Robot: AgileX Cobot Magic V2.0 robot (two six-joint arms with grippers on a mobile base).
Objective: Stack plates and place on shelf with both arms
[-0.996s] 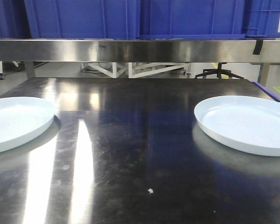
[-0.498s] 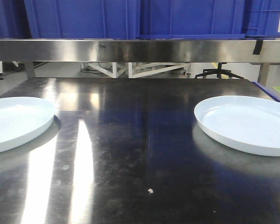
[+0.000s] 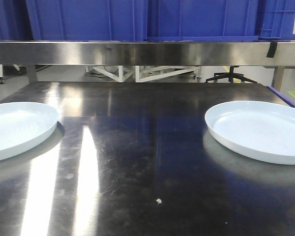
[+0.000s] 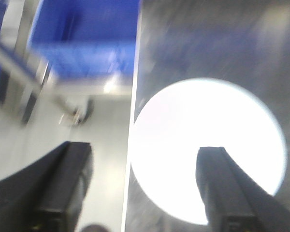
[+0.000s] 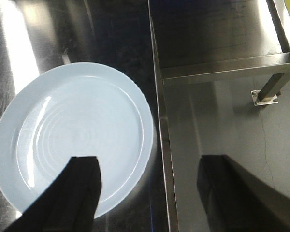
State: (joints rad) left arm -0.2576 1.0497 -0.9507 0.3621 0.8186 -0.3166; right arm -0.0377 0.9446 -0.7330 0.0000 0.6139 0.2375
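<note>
**Two items unstacked, nothing grasped**

Steel surface (image 3: 152, 147) below the shelf (image 3: 147, 53) carries the left plate (image 3: 14, 129) and right plate (image 3: 260, 130), well apart at opposite edges. Above them the left hand (image 4: 142, 147) and right hand (image 5: 147, 162) hover wide open and empty. Plates look rigid, glossy, probably slippery and breakable; the upturned rim offers the grip.

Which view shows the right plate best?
The right wrist view: the right plate appears from above, nearly whole, rings clear. The front view shows it low-angled, cut by the frame. The left wrist view shows only the other plate.
</note>
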